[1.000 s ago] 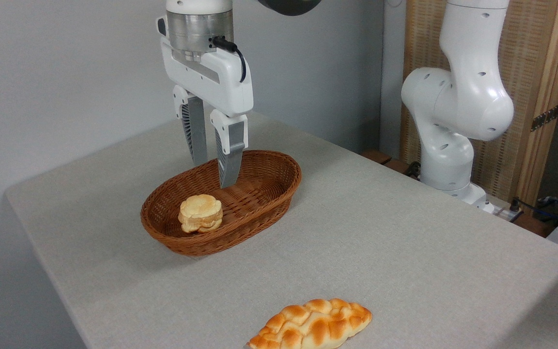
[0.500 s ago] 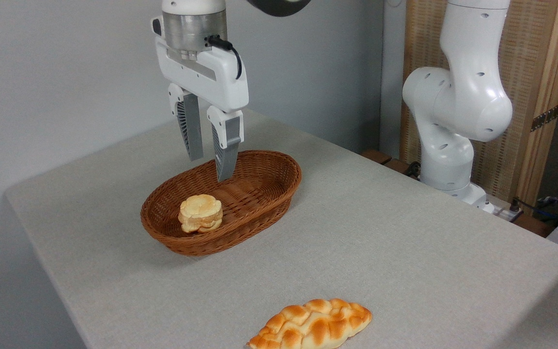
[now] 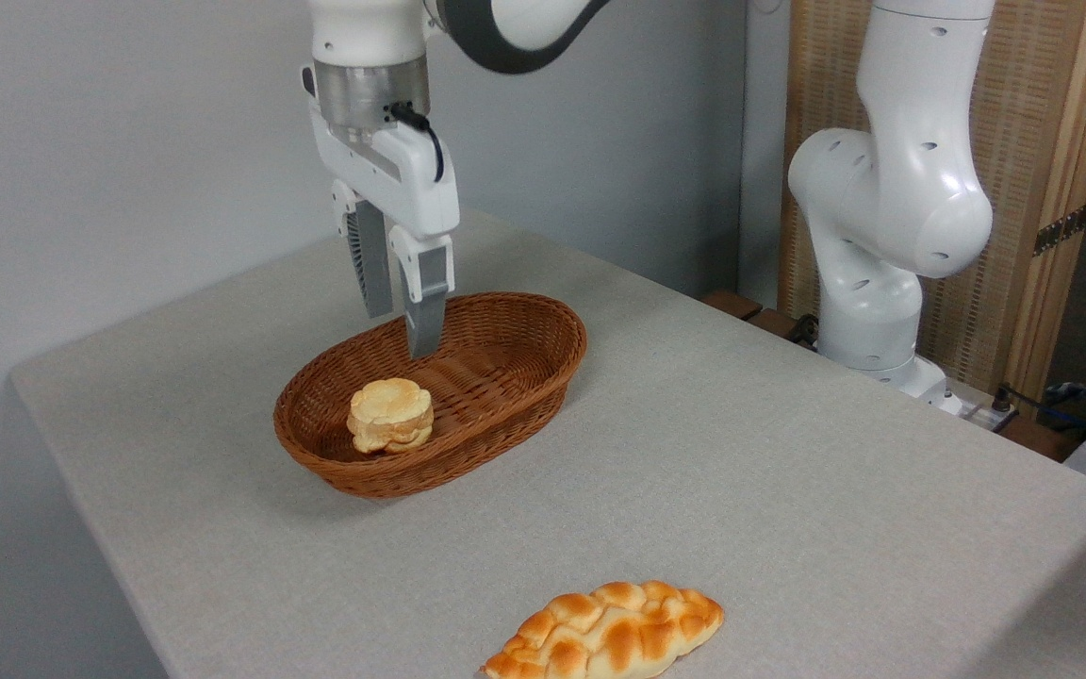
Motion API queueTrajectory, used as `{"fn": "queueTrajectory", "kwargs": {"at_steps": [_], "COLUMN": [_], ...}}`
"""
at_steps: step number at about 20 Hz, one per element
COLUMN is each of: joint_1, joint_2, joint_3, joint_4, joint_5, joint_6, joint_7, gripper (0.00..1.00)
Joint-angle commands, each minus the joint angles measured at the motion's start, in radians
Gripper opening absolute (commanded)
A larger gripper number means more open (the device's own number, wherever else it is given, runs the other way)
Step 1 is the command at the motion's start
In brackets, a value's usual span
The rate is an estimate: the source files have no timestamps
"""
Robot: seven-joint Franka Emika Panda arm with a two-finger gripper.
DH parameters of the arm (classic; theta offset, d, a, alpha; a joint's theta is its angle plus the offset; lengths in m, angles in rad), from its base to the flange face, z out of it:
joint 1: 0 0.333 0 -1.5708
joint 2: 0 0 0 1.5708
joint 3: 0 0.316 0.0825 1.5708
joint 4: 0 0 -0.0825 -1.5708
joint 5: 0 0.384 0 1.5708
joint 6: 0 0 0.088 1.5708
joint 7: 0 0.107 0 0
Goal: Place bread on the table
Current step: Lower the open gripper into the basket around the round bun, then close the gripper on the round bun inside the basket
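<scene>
The bread (image 3: 390, 415), a small pale-yellow bun with a lobed top, lies in the left half of a brown oval wicker basket (image 3: 515, 396) on the grey-beige table (image 3: 788, 453). My gripper (image 3: 400, 334) hangs above the basket's middle, up and to the right of the bun and apart from it. Its two grey fingers point down with a gap between them and nothing held, so it is open.
A golden-brown braided loaf (image 3: 607, 634) lies on the cloth near the front edge. The white arm base (image 3: 882, 226) stands past the table's right far edge, before a wooden screen. The table's left edge drops off close to the basket.
The gripper has turned about its vertical axis and shifted a little to the left over the basket. The bun and the loaf have not moved.
</scene>
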State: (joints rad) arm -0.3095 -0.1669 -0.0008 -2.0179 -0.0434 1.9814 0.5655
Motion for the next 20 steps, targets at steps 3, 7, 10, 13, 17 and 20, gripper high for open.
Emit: {"fn": "queueTrajectory", "kwargs": {"at_steps": [3,7,10,13,17,20], "joint_1": [-0.022,-0.037,-0.048,-0.051,-0.051,-0.051], "joint_2": [0.006,0.039,0.05,0.073,0.086,0.098], "joint_3": [0.007,0.007,0.007,0.008,0.007,0.007], "joint_4": [-0.071,-0.088,-0.111,-0.137,-0.137,-0.137], "joint_5": [-0.015,-0.013,-0.007,-0.007,-0.001,0.004], "joint_6": [0.137,0.148,0.189,0.26,0.263,0.263], "joint_7": [-0.009,-0.004,-0.004,-0.004,-0.003,0.001], "gripper": [1.0,1.0,1.0,1.0,1.0,1.0]}}
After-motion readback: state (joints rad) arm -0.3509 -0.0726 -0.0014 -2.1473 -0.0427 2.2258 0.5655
